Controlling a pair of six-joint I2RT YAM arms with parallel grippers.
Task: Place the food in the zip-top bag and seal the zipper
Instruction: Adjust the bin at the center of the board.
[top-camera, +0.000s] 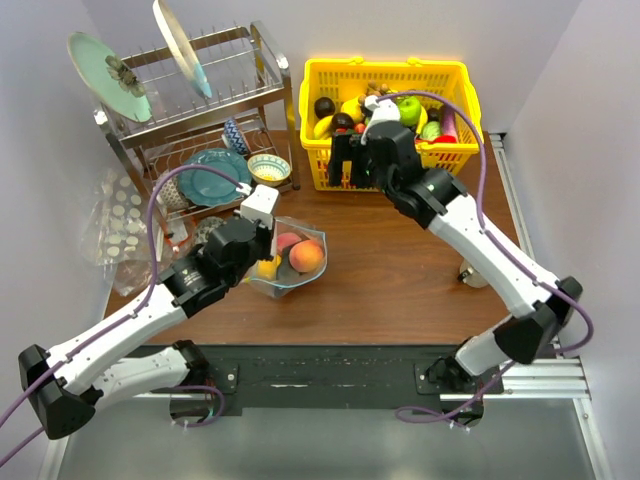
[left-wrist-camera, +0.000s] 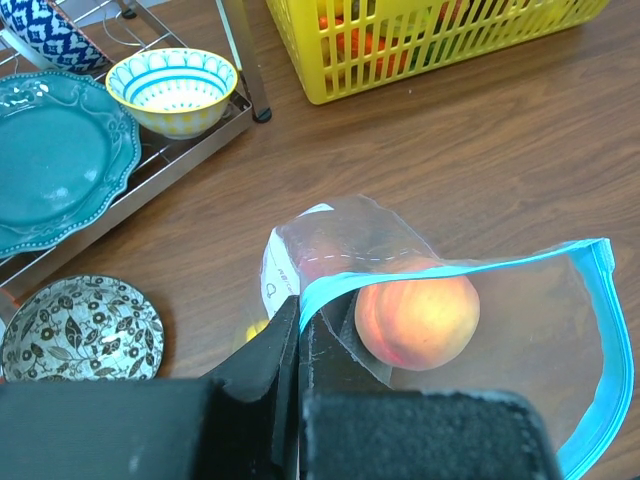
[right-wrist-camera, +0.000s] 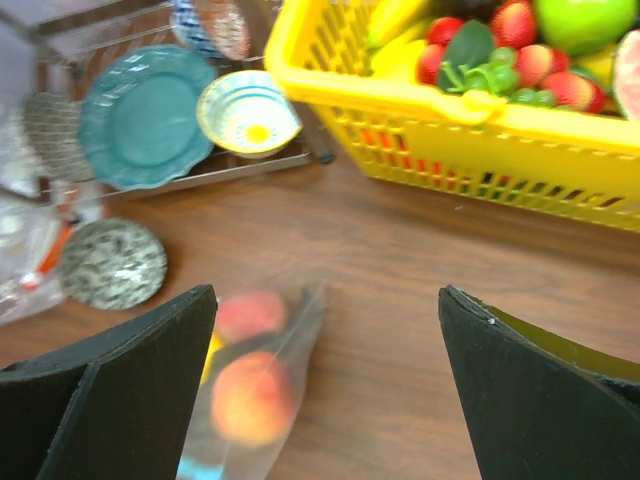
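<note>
— Where has the bag got to?

— The clear soft zip-top bag (top-camera: 290, 255) lies on the brown wooden desk (top-camera: 400, 280), left of middle. The left jaws are shut tight on its teal-blue zipper strip (left-wrist-camera: 470, 265), pinching one end so that the mouth is held up and gaping.

— Anything inside?

— An orange-pink toy peach (left-wrist-camera: 415, 320), plain to see through the plastic, with a second reddish piece (top-camera: 287, 241) and a small yellow piece (top-camera: 268, 267) beside it.

— And the other side?

— The right jaws stand wide apart with nothing between them, hanging over the near left corner of the yellow plastic slatted basket (right-wrist-camera: 400, 105). The rest of the food sits in there: a glossy green apple (right-wrist-camera: 580, 20), red strawberry-like pieces (right-wrist-camera: 540, 62), and some yellow ones.

— So which way does it have to go?

— I'd say it's a fetch. The basket's fruit lies just beyond the right jaws, to their right. The bag's mouth lies the other way, down to their left and nearer the front edge. The right jaws are much the nearer pair to the basket, and the left ones are busy holding.

— And the zipper line?

— From the pinch it runs away to the right, then curls back round, so the opening faces up and towards the basket side. Anything carried over should come in from there.
</note>
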